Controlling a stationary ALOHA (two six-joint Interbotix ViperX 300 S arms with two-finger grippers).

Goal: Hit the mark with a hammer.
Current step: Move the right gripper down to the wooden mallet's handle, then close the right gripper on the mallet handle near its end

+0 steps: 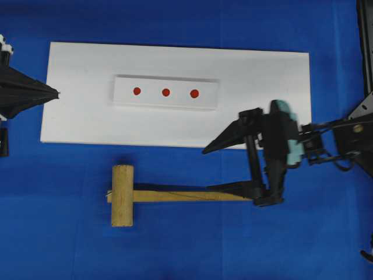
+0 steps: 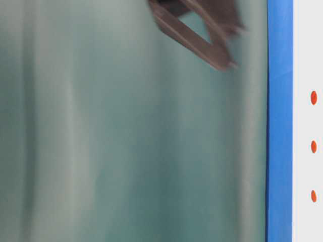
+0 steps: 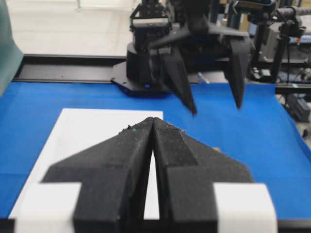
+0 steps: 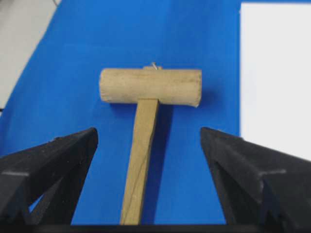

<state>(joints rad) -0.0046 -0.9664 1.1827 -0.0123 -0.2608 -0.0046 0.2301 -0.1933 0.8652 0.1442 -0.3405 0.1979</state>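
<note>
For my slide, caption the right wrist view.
Open right hand is above the handle of the hammer lying on the blue cloth, not yet gripping.

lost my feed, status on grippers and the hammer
Left gripper shut, parked. Right gripper open, above handle, no grip. Hammer flat on blue cloth. Nothing blocking red marks.

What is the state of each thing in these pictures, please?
Hammer: lying flat on the blue cloth, not held, its handle below the right pincer's fingers.
Right pincer: open wide, fingers above the handle, no contact visible.
Left pincer: shut, empty, tip over the white board's edge.
White board: flat on the cloth.
Three red marks: uncovered, in a row on the raised strip.
</note>
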